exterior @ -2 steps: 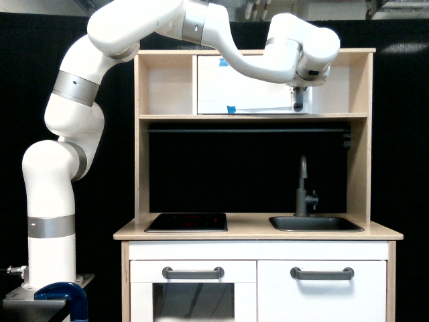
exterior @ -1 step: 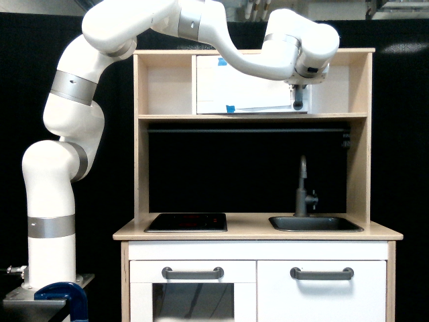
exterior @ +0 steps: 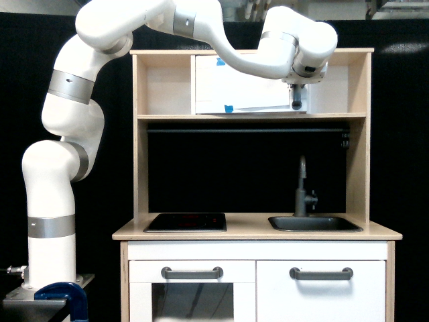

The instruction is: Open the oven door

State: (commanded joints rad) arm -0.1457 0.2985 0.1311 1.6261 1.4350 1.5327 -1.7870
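One gripper | at oven door handle | jaws hidden

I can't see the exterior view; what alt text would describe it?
A white robot arm reaches over a toy kitchen, its gripper at the handle of the oven door in the top shelf. Below are a hob and sink.
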